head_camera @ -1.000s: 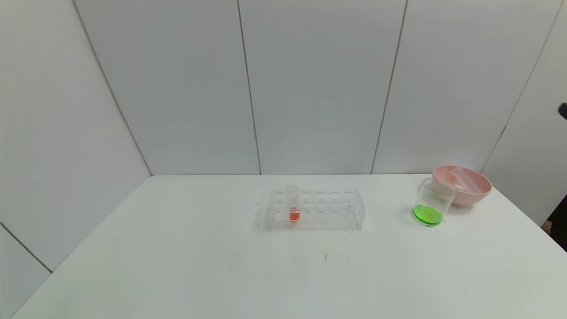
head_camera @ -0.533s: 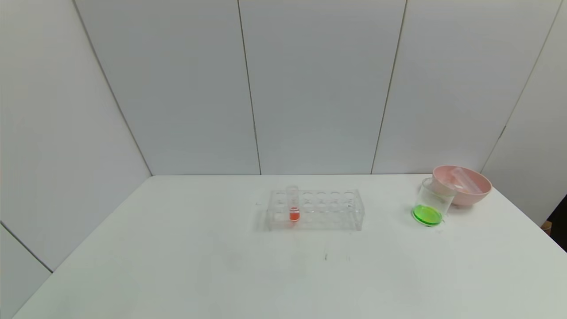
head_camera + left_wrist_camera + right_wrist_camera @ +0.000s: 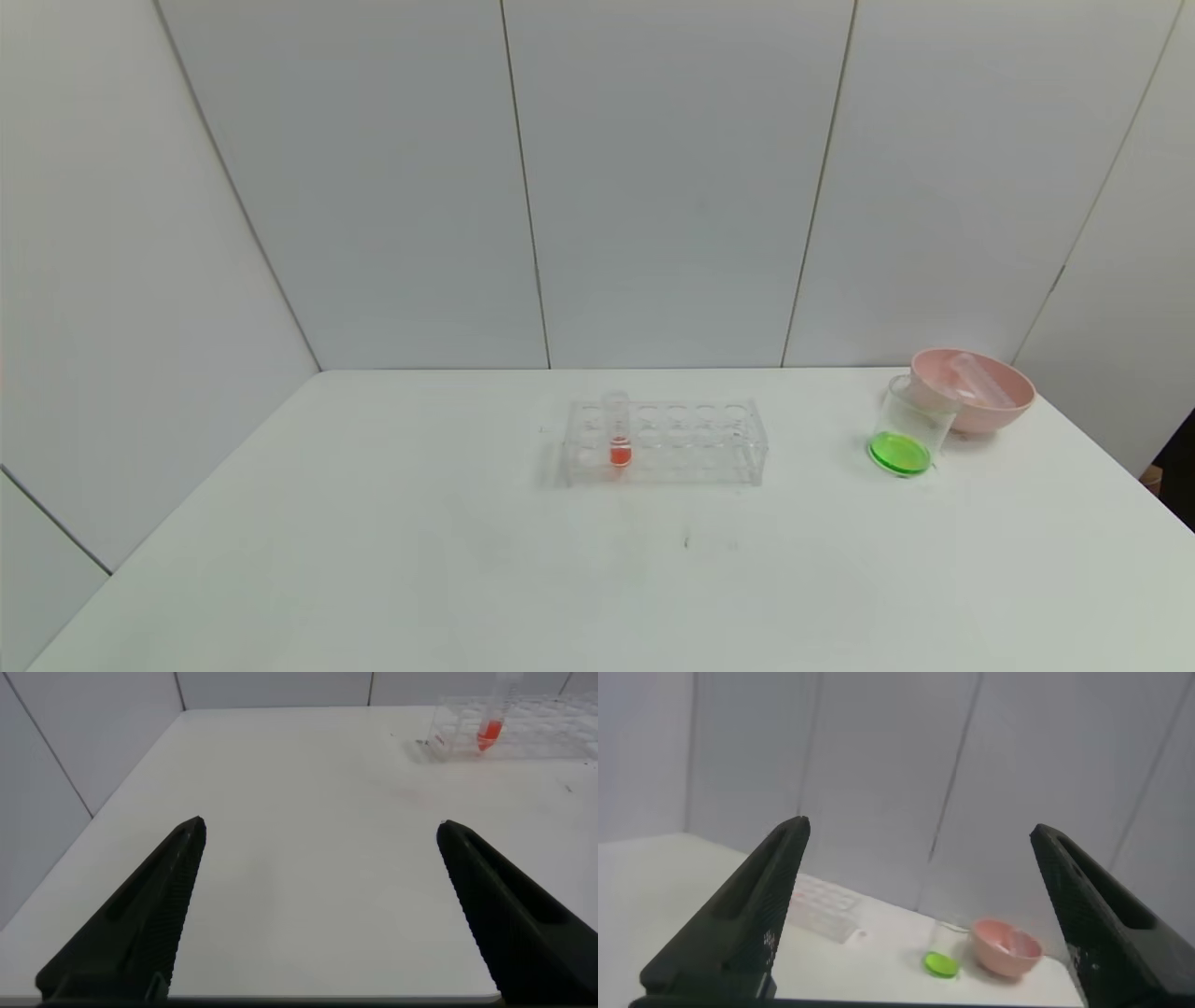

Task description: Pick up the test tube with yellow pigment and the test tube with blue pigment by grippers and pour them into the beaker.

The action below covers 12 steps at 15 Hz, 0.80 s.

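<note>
Since the earlier frame the dark arm tip at the right edge of the head view has gone. The beaker (image 3: pixel 907 431), holding green liquid, stands touching the pink bowl (image 3: pixel 980 397). It lies well ahead of the right gripper (image 3: pixel 915 915), whose fingers are spread and empty; the left gripper (image 3: pixel 322 905), likewise spread, is farther off, and no yellow or blue tube is visible.

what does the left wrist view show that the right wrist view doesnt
Only the left wrist view shows the left gripper, open over bare table, and the red-orange tube standing in the rack. Only the right wrist view shows the right gripper, open and held high, plus the beaker with green liquid and the pink bowl beside it. Both share the white table and the clear rack.
</note>
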Tool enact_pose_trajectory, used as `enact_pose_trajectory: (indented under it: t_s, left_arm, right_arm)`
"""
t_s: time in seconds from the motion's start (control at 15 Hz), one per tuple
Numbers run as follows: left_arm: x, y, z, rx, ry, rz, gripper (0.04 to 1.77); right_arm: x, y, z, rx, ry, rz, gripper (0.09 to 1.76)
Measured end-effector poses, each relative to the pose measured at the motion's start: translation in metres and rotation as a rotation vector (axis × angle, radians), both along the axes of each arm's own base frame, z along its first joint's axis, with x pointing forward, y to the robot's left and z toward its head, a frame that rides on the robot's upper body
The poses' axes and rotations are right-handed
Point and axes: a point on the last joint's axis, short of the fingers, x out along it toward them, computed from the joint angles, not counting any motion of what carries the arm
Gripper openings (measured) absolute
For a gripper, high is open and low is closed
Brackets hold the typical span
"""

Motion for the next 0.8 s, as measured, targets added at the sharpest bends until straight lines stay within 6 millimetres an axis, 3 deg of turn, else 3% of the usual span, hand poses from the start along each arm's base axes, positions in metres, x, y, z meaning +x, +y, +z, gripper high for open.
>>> enact_pose_trajectory:
  t_s: [0.2, 0.47, 0.6, 0.8]
  left_arm:
    - [0.0, 0.0, 0.0, 0.0, 0.0, 0.0, 1.76]
    - [0.0, 0.0, 0.0, 0.0, 0.0, 0.0, 1.76]
    - [0.0, 0.0, 0.0, 0.0, 0.0, 0.0, 1.76]
    - [0.0, 0.0, 0.0, 0.0, 0.0, 0.0, 1.76]
  right_arm:
    - [0.018, -0.003, -0.035, 0.033, 0.048, -0.101, 1.7]
    - [0.044, -0.005, -0.099, 0.049, 0.415, -0.191, 1.7]
    - [0.046, -0.006, -0.111, 0.074, 0.515, -0.238, 1.7]
    - [0.048, -0.007, -0.117, 0.089, 0.531, -0.28, 1.71]
